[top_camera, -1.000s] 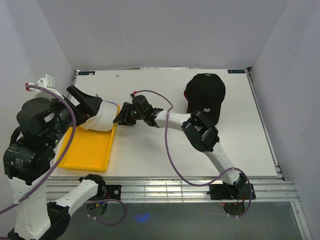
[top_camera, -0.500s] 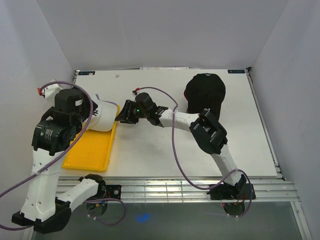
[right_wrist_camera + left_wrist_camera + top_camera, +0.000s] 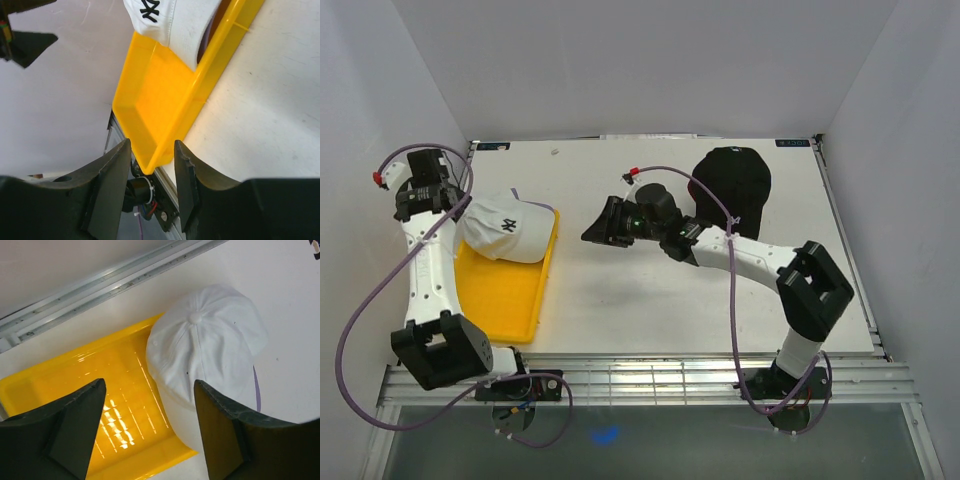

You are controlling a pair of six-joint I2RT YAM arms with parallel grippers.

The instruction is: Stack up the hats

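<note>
change: both arms have backed off the white cap (image 3: 505,228) | meaning: it looks placed, seemingly over a lavender cap (image 3: 256,390); black cap (image 3: 732,190) not yet stacked | fingers: left gripper (image 3: 148,390) above the cap, right gripper (image 3: 151,145) well aside, both spread and empty | cap: on far corner of yellow tray (image 3: 500,295)

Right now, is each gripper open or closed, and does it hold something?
Left gripper: open wide, holding nothing.
Right gripper: partly open, holding nothing.
</note>
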